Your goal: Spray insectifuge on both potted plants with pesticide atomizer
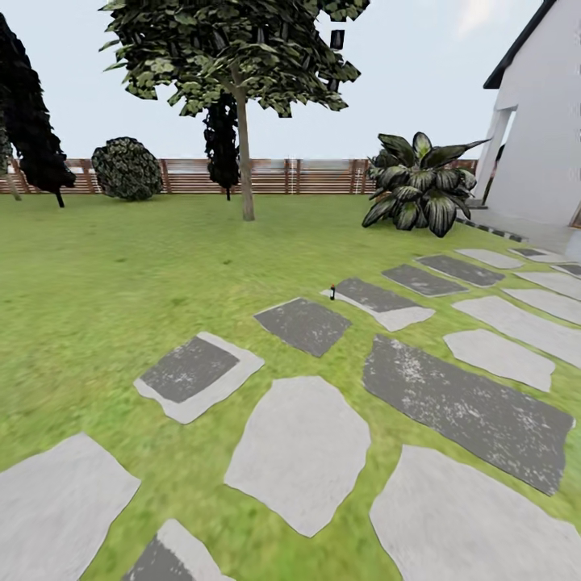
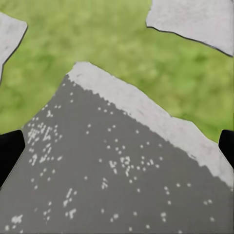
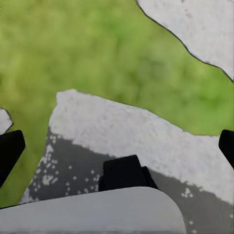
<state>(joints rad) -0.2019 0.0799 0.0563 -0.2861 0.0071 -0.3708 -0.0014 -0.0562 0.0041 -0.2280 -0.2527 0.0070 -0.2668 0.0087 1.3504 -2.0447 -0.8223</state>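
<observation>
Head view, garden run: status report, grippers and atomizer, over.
Both grippers open, empty, fingertips over stepping stones. Tiny dark object on a far stone, too small to identify. Lawn path ahead unobstructed.

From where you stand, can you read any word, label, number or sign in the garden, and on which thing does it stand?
None: no readable text in these pictures.
The stepping stones, the wooden fence and the white house wall carry no writing.
The small dark object at a stone's edge on the lawn is too small to tell any label.
</observation>
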